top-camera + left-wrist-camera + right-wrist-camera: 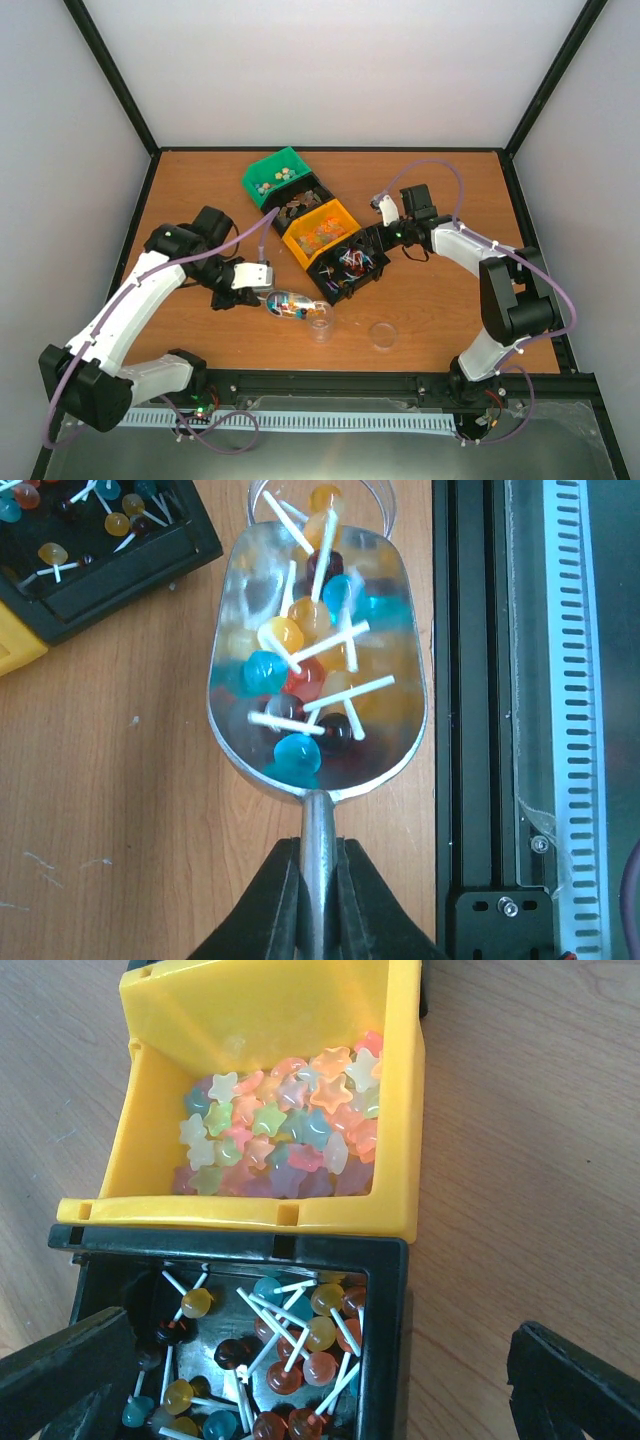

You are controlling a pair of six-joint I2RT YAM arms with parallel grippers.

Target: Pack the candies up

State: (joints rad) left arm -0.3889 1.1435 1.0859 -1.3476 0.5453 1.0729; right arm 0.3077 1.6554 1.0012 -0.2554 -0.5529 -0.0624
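My left gripper (320,852) is shut on the handle of the silver scoop (396,742). The scoop holds a heap of small lollipop candies (305,675) with white sticks, and its tip is at the rim of the clear jar (372,494). In the top view the left gripper (256,281) holds the scoop (288,303) tilted toward the jar (320,328). My right gripper (320,1400) is open and empty above the black bin (385,1290) of lollipops (300,1350), beside the yellow bin (400,1150) of star candies (290,1130). It also shows in the top view (374,238).
Four bins stand in a diagonal row: green (262,172), a dark one with brownish pieces (297,207), yellow (300,245), black (330,285). A clear lid (383,335) lies right of the jar. The black rail (480,720) runs along the near table edge.
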